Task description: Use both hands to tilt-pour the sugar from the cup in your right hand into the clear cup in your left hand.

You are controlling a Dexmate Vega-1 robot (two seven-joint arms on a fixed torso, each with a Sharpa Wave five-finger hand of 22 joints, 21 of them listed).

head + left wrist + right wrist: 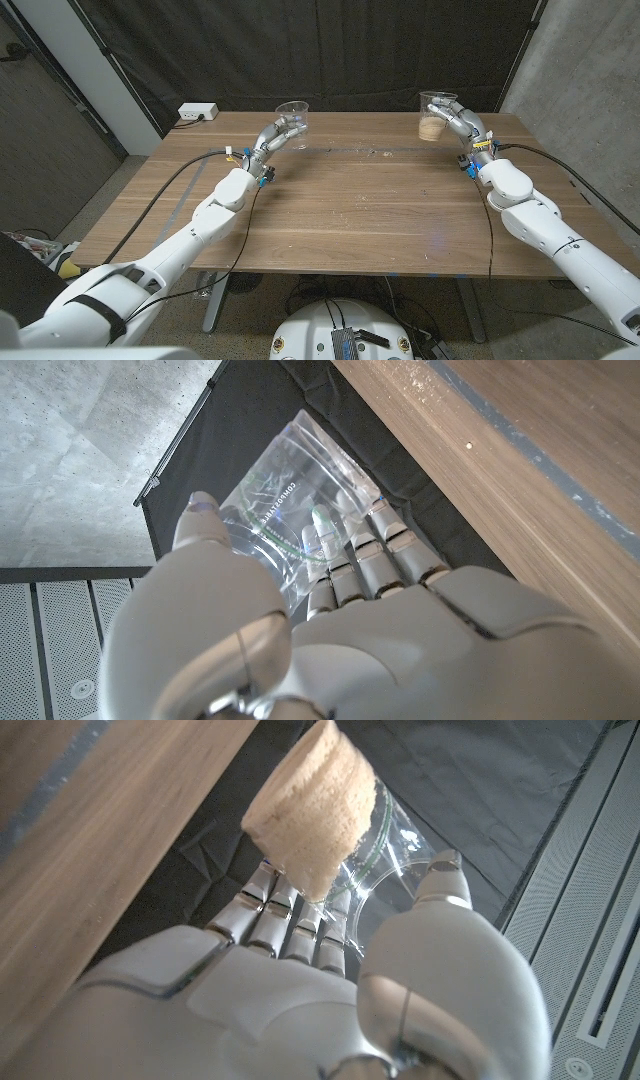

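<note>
My right hand (462, 122) grips a clear plastic cup (434, 112) holding tan sugar (431, 127) in its lower part, lifted above the table's far right. The cup (345, 830) and its sugar (305, 800) show above my right hand's fingers (290, 925) in the right wrist view. My left hand (275, 135) holds an empty clear cup (293, 114) above the table's far left middle, slightly tilted. This empty cup (285, 510) sits between thumb and fingers (365, 555) of my left hand in the left wrist view. The two cups are far apart.
The wooden table (350, 210) spreads in front, with a faint dark line (370, 150) across its far part. A white power strip (197, 113) lies at the far left corner. Black curtain hangs behind. Cables run along both arms.
</note>
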